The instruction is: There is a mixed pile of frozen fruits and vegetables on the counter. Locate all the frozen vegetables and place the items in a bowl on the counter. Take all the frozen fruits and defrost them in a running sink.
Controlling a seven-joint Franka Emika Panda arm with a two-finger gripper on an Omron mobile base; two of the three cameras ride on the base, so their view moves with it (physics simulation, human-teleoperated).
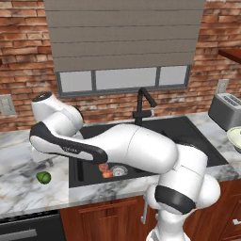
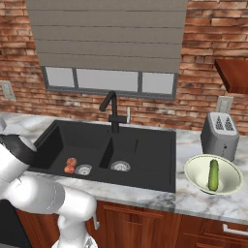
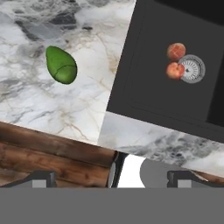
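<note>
A round bright-green vegetable lies on the marble counter left of the black sink. Two red-orange fruits rest side by side in the left basin beside the silver drain; the base views show them too. The dark-green cucumber-like stick lies inside the cream bowl on the counter right of the sink. My gripper hangs above the counter's front edge, between the green item and the sink, open and holding nothing.
A tall black faucet stands behind the sink's divider. A silver toaster sits behind the bowl at the back right. My arm stretches across the sink's front in the left base view. Wood cabinet fronts lie below the counter edge.
</note>
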